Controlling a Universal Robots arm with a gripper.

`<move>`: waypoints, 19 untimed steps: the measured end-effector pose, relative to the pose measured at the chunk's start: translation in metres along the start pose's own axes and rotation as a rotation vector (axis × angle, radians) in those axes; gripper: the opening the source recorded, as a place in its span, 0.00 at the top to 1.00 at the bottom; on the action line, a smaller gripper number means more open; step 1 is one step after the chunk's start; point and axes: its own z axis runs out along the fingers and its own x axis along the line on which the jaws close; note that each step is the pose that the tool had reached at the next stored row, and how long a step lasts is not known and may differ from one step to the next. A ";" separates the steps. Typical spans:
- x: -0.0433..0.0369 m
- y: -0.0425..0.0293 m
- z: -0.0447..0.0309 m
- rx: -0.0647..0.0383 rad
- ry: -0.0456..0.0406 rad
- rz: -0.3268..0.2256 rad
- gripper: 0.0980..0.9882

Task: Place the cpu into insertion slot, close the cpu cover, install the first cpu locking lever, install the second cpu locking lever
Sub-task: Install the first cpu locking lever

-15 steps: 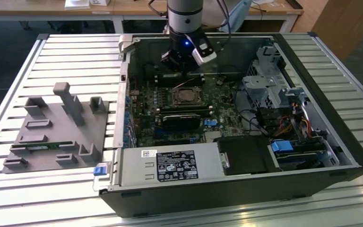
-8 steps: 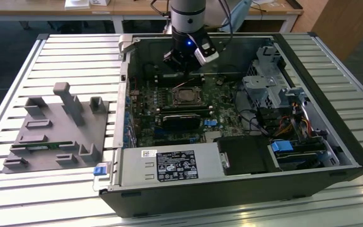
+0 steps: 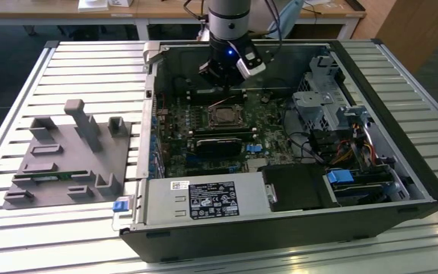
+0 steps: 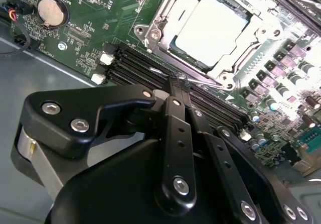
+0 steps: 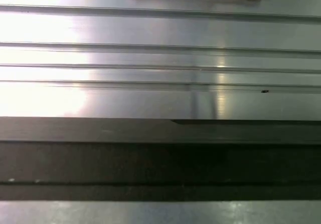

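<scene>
The cpu [image 4: 213, 30] lies flat in the insertion slot [image 3: 225, 117] on the green motherboard, its pale silvery face showing. The cpu cover [image 4: 159, 14], a silver metal frame, lies down around it. In the exterior view my gripper [image 3: 227, 84] hangs inside the open computer case, just beyond the slot's far side. In the second wrist view my gripper [image 4: 179, 83] has its black fingers [image 4: 175, 118] pressed together. Their tips sit over the memory slots [image 4: 145, 66] beside the socket, at a thin shiny metal lever end [image 4: 183, 77]. Whether they pinch it is unclear.
A grey fixture block [image 3: 67, 160] sits on the slatted metal table [image 5: 160, 58] at the exterior view's left. Inside the case are a power supply [image 3: 203, 200], a drive cage [image 3: 318, 103] and cables. A black case wall [image 5: 160, 158] and a coin battery [image 4: 51, 12] are close.
</scene>
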 end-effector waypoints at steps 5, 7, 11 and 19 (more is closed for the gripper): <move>-0.0034 -0.0001 0.0019 0.000 0.0022 0.000 0.99; -0.0048 -0.0001 0.0027 0.000 0.0026 0.000 0.99; -0.0061 -0.0004 0.0043 0.000 0.0031 0.000 0.99; -0.0065 -0.0024 0.0068 0.000 0.0032 0.000 0.99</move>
